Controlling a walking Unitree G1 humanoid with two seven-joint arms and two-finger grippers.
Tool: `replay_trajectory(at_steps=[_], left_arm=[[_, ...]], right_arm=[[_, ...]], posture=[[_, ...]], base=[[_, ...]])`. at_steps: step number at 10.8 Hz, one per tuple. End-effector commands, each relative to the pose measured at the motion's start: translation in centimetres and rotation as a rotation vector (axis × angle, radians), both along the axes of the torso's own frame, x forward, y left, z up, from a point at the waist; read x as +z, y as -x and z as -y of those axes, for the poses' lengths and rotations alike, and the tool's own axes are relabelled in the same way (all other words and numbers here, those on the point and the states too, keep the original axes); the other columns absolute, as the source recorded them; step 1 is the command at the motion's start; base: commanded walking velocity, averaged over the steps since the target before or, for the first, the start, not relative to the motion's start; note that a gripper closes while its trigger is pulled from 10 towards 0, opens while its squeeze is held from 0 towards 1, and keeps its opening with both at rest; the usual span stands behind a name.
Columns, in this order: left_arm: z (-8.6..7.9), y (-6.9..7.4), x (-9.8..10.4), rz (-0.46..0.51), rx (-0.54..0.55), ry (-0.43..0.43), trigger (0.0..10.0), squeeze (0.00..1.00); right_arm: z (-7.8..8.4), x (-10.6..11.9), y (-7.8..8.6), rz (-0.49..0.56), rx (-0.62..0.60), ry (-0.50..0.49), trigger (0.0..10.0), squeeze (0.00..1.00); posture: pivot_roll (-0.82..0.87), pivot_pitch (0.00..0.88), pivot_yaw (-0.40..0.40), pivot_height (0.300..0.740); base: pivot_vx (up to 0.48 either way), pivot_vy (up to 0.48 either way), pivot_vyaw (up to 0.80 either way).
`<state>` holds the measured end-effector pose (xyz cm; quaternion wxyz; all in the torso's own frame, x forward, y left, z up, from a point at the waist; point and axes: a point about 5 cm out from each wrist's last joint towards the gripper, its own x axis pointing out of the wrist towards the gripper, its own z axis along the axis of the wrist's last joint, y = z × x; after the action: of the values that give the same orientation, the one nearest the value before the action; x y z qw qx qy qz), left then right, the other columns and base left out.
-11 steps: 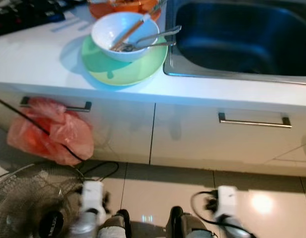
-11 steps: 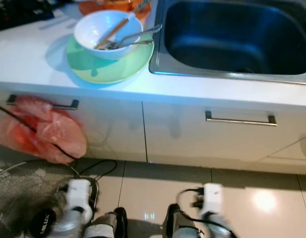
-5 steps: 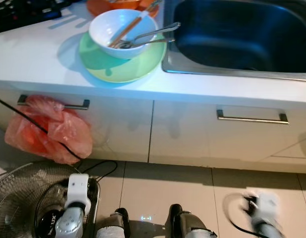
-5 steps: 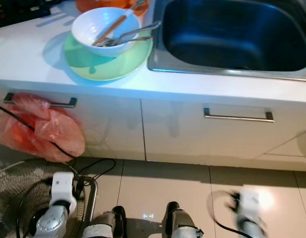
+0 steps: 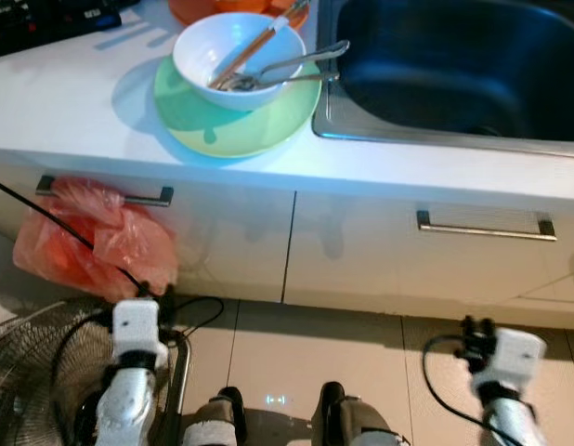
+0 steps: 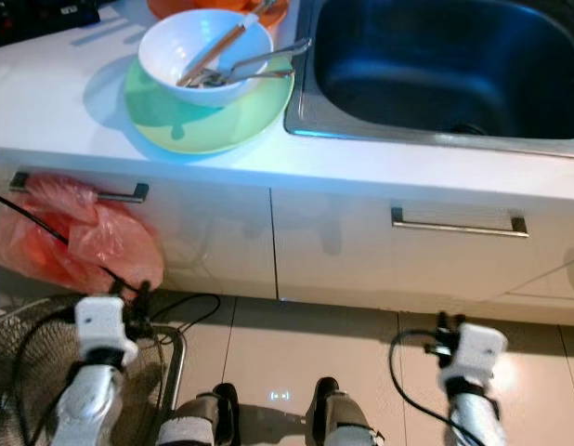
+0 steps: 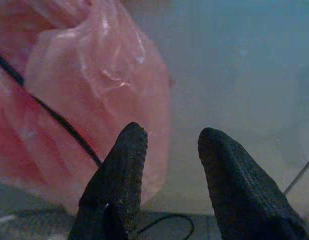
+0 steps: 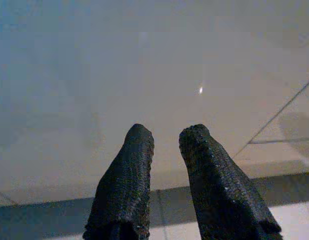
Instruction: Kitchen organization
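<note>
A white ceramic bowl point(image 5: 237, 53) holding wooden chopsticks point(image 5: 248, 56) and metal cutlery point(image 5: 289, 71) sits on a pale green plate point(image 5: 233, 123) on the white counter point(image 5: 64, 102), beside the steel sink point(image 5: 454, 65). Both grippers hang low by the cabinet: left gripper point(image 7: 169, 145) jaws apart near a red plastic bag point(image 5: 94, 243), right gripper point(image 8: 164, 142) jaws slightly apart, empty.

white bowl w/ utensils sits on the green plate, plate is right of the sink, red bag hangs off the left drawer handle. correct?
Not quite: the green plate is left of the sink, not right, as the left eye view shows. The rest holds: the white bowl with utensils sits on it, and the red bag hangs off the left drawer handle.
</note>
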<state>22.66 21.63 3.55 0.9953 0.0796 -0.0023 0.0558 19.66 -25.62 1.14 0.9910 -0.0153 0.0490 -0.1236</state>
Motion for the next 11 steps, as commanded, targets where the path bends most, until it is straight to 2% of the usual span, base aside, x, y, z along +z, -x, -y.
replay_trajectory(at_steps=[1, 5, 6, 8, 9, 11], left_arm=[[0.1, 0.3, 1.3, 0.039, 0.018, 0.001, 10.0, 0.0], [1.1, 0.6, 6.1, 0.172, 0.008, -0.037, 10.0, 0.0], [1.6, 0.0, 8.5, 0.239, -0.006, -0.06, 10.0, 0.0], [2.0, -0.4, 10.2, 0.286, 0.003, -0.045, 10.0, 0.0], [2.3, -0.6, 11.6, 0.328, 0.0, -0.047, 10.0, 0.0], [2.5, -0.9, 13.1, 0.364, 0.002, -0.048, 10.0, 0.0]], right_arm=[[0.3, 1.7, 0.1, 0.061, -0.004, 0.02, 10.0, 0.0], [-1.5, 6.7, -0.5, 0.209, 0.044, 0.082, 10.0, 0.0], [-2.1, 9.1, -1.1, 0.273, 0.055, 0.096, 10.0, 0.0], [-1.9, 11.7, -1.9, 0.343, 0.05, 0.124, 10.0, 0.0], [-2.0, 14.2, -2.5, 0.412, 0.053, 0.146, 10.0, 0.0], [-2.0, 17.2, -3.1, 0.488, 0.048, 0.172, 10.0, 0.0]], posture=[[0.04, 0.306, -0.008, 0.74], [0.05, 0.321, -0.011, 0.74], [0.05, 0.32, -0.013, 0.74], [0.05, 0.314, -0.016, 0.74], [0.04, 0.312, -0.017, 0.74], [0.04, 0.312, -0.02, 0.74]], base=[[0.0, 0.0, 0.0], [0.0, 0.0, 0.0], [0.0, 0.0, 0.0], [0.0, 0.0, 0.0], [0.0, 0.0, 0.0], [0.0, 0.0, 0.0]])
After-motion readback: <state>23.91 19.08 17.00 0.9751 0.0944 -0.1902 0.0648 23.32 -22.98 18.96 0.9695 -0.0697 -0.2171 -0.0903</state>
